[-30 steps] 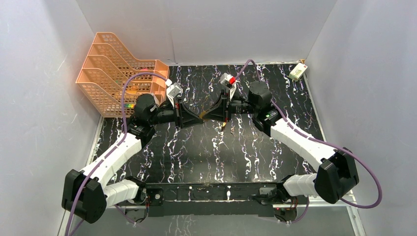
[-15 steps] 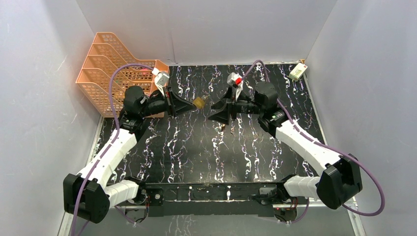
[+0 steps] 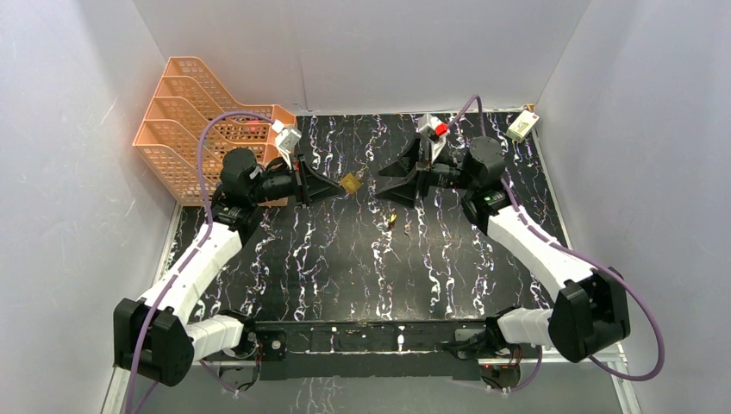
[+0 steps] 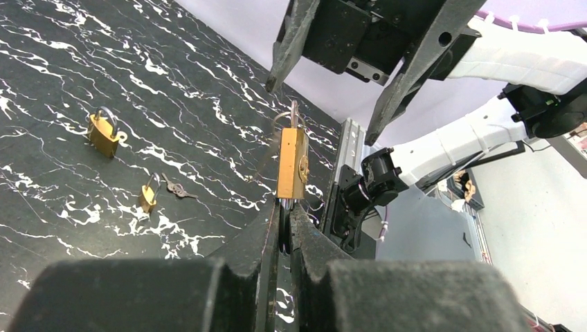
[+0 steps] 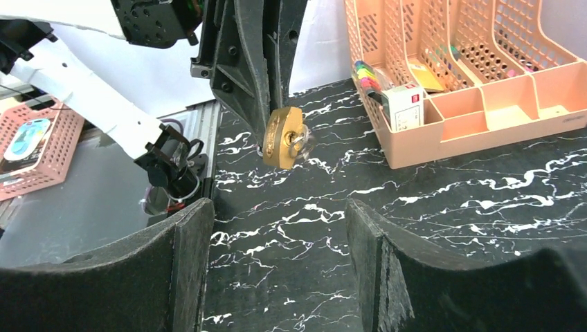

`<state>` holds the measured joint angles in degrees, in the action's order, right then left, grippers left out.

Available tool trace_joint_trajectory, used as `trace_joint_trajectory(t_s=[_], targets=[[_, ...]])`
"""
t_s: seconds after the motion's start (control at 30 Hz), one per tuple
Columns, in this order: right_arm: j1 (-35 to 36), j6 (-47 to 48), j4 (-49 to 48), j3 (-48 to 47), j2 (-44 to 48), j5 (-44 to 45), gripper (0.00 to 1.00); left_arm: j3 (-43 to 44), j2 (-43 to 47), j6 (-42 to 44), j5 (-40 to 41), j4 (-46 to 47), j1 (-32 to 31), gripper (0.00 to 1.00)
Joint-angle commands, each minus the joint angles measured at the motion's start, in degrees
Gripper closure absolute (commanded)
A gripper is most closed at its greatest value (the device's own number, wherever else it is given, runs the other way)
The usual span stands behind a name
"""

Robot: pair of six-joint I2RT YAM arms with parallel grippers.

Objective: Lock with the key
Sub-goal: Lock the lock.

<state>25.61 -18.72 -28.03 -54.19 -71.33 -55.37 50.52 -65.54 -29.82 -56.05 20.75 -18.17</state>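
Note:
A brass padlock (image 3: pixel 351 181) (image 4: pixel 292 164) (image 5: pixel 282 138) hangs above the black marble table (image 3: pixel 362 267). My left gripper (image 3: pixel 338 185) (image 4: pixel 285 207) is shut on its shackle end. A silver key (image 4: pixel 294 116) (image 5: pixel 302 142) sticks out of the padlock's far end, toward the right arm. My right gripper (image 3: pixel 385 178) (image 4: pixel 322 112) (image 5: pixel 278 207) stands open just right of the padlock. There is nothing between its fingers, and a small gap separates them from the key.
Two more padlocks (image 4: pixel 104 133) (image 4: pixel 147 196) lie on the table, the smaller one (image 3: pixel 392 220) with a loose key (image 4: pixel 176 188) beside it. An orange desk organiser (image 3: pixel 207 129) (image 5: pixel 471 83) stands at the back left. A white box (image 3: pixel 521 127) sits at the back right corner.
My right gripper has opened, let go at the padlock and drawn back to the right. My left gripper has pulled back to the left with the padlock still in it.

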Motion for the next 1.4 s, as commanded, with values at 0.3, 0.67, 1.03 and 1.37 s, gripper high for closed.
trace_joint_trajectory(t_s=[0.3,0.67,1.03,1.37], targets=[[-0.13,-14.69,-22.57,-3.75,-9.14,-5.16,0.3,0.17,-2.18,-2.94,-3.89,6.38,0.24,1.0],[-0.09,-19.07,-27.95,-6.42,-13.75,-6.71,0.4,-0.08,-3.54,-3.46,-4.31,7.77,0.27,1.0],[0.35,-19.95,-28.75,-8.22,-15.37,-7.12,0.5,0.16,-4.38,-3.55,-4.31,8.19,0.24,1.0],[1.67,-19.9,-27.89,-10.16,-17.18,-7.8,0.6,0.34,-5.22,-4.37,-4.06,9.18,0.29,1.0]])
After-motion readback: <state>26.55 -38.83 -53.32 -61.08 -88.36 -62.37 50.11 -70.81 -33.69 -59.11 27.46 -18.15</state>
